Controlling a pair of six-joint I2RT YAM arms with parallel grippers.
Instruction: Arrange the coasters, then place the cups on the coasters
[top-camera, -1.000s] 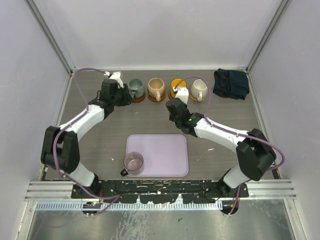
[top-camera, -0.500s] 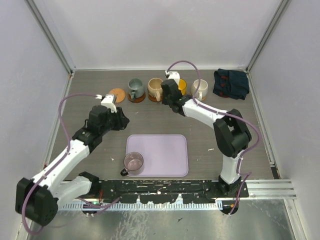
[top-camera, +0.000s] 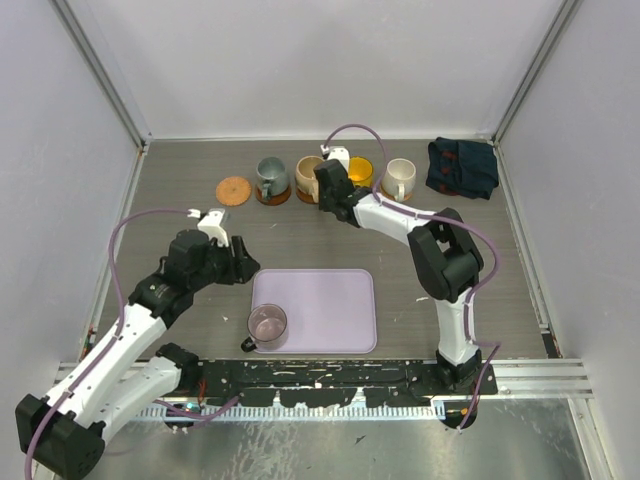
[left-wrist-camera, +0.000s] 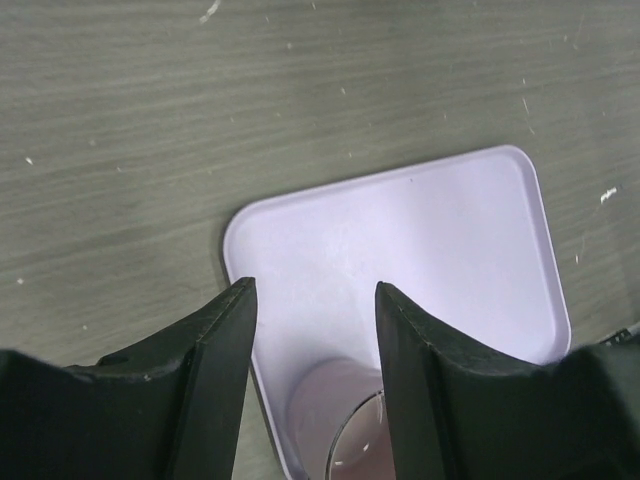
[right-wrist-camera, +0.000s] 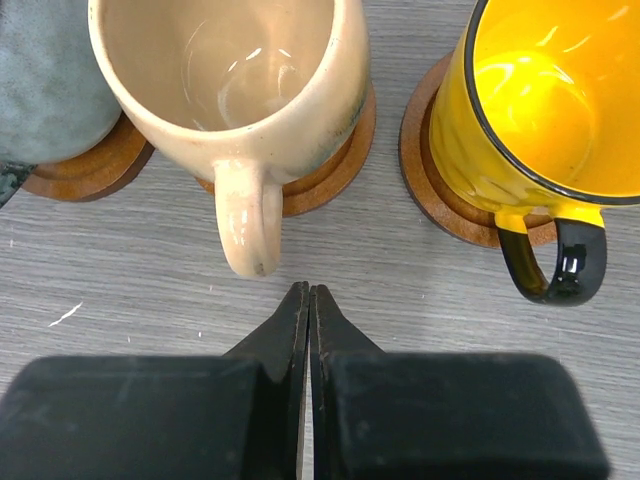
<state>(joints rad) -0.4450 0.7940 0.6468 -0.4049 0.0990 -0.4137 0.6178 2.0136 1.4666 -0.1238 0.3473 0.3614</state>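
Pinkish-purple cup (top-camera: 267, 324): last, on lavender tray (top-camera: 340, 300). L gripper (left-wrist-camera: 315, 290) above, jaws parted; R gripper (right-wrist-camera: 308, 292) pinched closed. Next: grasp, to bare coaster (top-camera: 233, 189).

Far side of the table (top-camera: 300, 240), left to right: a bare coaster (top-camera: 233, 189), then the first cup (top-camera: 271, 177), second cup, third cup and fourth cup, each on one of four more coasters (right-wrist-camera: 340, 168), and a cloth (top-camera: 462, 166) at the right end. Near the front, a tray (top-camera: 330, 300) lies at centre with a fifth cup (top-camera: 267, 323) in its near left corner. The right gripper (right-wrist-camera: 308, 290) sits just before the second cup's handle; the left gripper (left-wrist-camera: 315, 290) hangs by the tray's far left corner.
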